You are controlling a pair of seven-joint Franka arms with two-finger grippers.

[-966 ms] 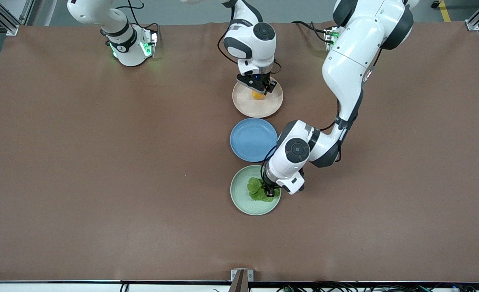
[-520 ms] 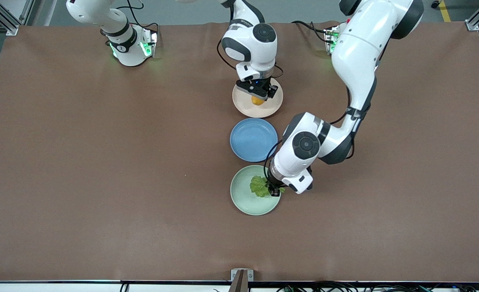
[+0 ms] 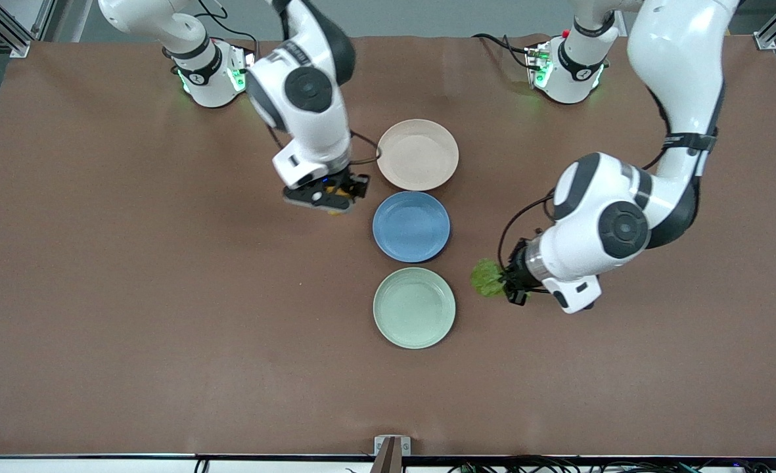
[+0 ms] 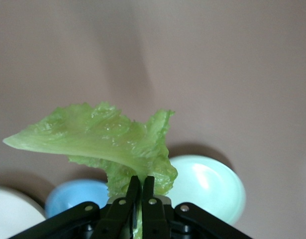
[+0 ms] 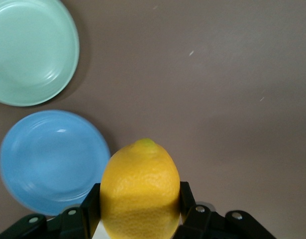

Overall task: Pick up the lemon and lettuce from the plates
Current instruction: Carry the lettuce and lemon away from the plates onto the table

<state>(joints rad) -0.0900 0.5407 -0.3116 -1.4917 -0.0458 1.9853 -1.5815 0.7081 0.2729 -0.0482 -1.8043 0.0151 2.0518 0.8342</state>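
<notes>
My right gripper [image 3: 332, 197] is shut on the yellow lemon [image 5: 140, 191] and holds it over bare table beside the blue plate, toward the right arm's end. My left gripper [image 3: 507, 281] is shut on the green lettuce [image 3: 487, 276] leaf [image 4: 108, 142] and holds it over bare table beside the mint green plate [image 3: 414, 307], toward the left arm's end. The beige-pink plate [image 3: 417, 154] and the mint green plate both lie empty. The mint plate also shows in the left wrist view [image 4: 212, 186] and the right wrist view [image 5: 31, 50].
A blue plate [image 3: 410, 226] lies empty between the beige-pink and mint green plates; it also shows in the right wrist view [image 5: 51, 159]. The brown mat [image 3: 131, 295] covers the table.
Both grippers lifted their loads off the plates. The right one carried the lemon toward the right arm's end; the left one carried the lettuce toward the left arm's end. Both plates now lie empty.
</notes>
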